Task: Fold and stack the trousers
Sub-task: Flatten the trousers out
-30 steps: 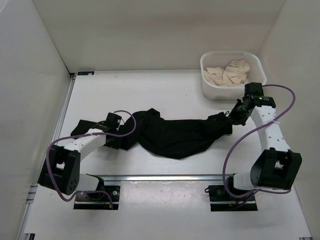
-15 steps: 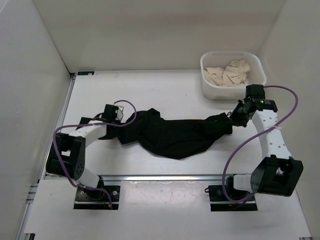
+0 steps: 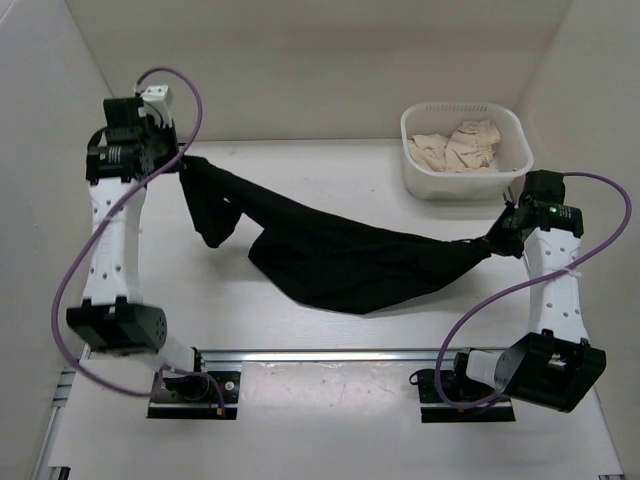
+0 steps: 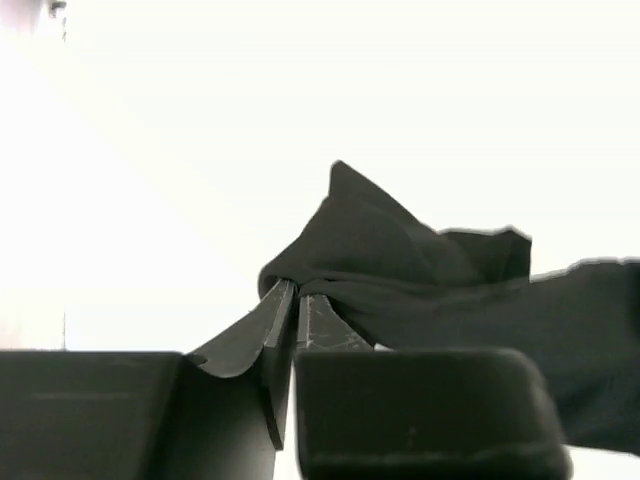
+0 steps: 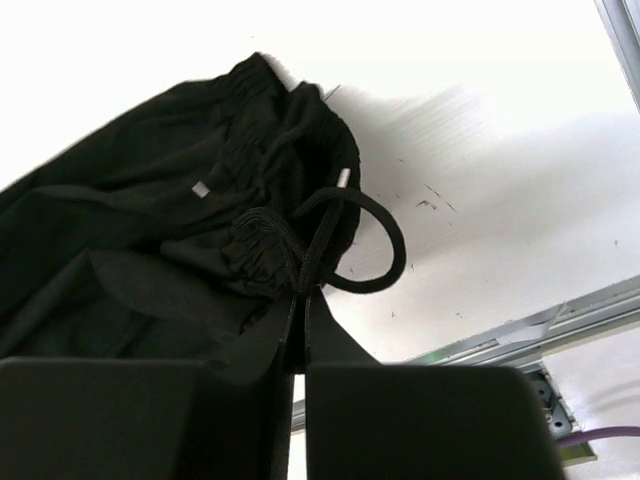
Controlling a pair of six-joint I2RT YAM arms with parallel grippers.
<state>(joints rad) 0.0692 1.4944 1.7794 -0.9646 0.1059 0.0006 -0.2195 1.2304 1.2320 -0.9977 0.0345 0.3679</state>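
The black trousers [image 3: 350,265] hang stretched between both grippers across the table, sagging in the middle onto the tabletop. My left gripper [image 3: 178,160] is raised high at the far left, shut on a leg end; in the left wrist view its jaws [image 4: 296,288] pinch a fold of the black fabric [image 4: 420,270]. My right gripper [image 3: 497,240] is held well above the table at the right, shut on the waist end. In the right wrist view it [image 5: 303,290] clamps the gathered waistband [image 5: 150,250] and the drawstring, whose loop [image 5: 385,250] hangs in the air.
A white basket [image 3: 450,185] with beige cloth [image 3: 455,145] stands at the back right, just behind the right gripper. White walls close in the table at left, back and right. A metal rail [image 3: 330,355] runs along the near edge.
My left gripper closed on the leg end and rose from the table to the far left, lifting it. The right gripper shifted right, and the trousers are now pulled out long.
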